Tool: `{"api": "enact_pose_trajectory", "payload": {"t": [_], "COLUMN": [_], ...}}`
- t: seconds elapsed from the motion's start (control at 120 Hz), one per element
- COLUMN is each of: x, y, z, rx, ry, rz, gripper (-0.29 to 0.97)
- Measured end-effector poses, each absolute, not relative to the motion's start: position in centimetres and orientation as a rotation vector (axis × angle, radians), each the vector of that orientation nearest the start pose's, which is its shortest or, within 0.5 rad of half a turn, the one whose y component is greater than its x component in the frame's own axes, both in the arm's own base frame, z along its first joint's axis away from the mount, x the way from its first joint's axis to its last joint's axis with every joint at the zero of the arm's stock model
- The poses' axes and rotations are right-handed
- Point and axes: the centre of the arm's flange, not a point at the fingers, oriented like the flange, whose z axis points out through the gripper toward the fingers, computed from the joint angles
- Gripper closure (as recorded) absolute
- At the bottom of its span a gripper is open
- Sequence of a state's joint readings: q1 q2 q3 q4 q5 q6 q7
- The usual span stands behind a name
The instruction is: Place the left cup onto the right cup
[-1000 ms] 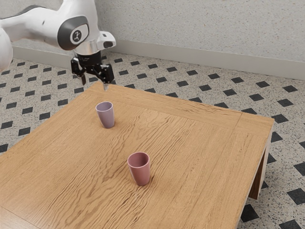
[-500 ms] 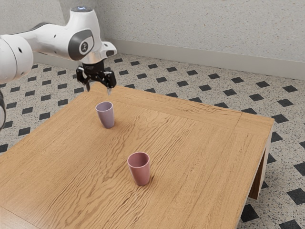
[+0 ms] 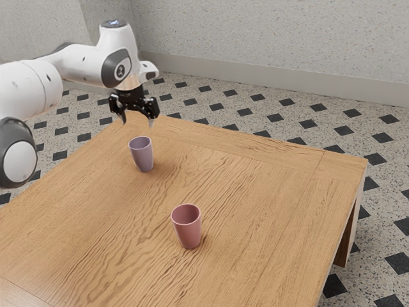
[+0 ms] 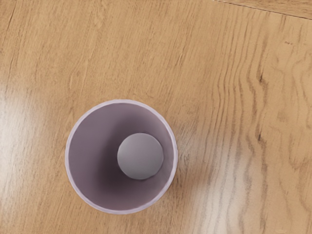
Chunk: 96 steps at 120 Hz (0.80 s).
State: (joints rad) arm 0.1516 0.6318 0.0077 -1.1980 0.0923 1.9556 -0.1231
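Observation:
A lilac cup (image 3: 142, 153) stands upright on the wooden table (image 3: 255, 192) toward the exterior view's left. A pink cup (image 3: 186, 226) stands upright nearer the front, to its right. My gripper (image 3: 137, 119) hangs open a short way above the lilac cup, touching nothing. The wrist view looks straight down into the lilac cup (image 4: 122, 156), whose round mouth and grey bottom show directly under my hand.
The table's far edge (image 3: 230, 131) runs just behind the lilac cup, and its right edge (image 3: 354, 192) drops to a tiled floor. A wall runs along the back.
My arm has swung toward the exterior view's right and lowered a little, bringing the gripper over the lilac cup. Neither cup has moved.

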Motion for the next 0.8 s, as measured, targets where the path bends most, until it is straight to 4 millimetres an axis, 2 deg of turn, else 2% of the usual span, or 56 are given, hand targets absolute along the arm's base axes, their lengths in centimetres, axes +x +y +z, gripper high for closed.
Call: {"api": "enact_pose_trajectory", "payload": {"t": [0.075, 0.275, 0.392, 0.8], "x": [73.8, 74.3, 74.6, 75.6], "y": [13.5, 14.8, 14.9, 14.5], "z": [42.1, 40.0, 38.9, 37.0], "rx": [-3.017, -3.033, -3.046, -3.066], "ry": [-0.405, -0.442, -0.45, -0.445], "rz": [-0.192, -0.184, -0.183, -0.228], "gripper": [0.0, 0.0, 0.0, 0.0]}}
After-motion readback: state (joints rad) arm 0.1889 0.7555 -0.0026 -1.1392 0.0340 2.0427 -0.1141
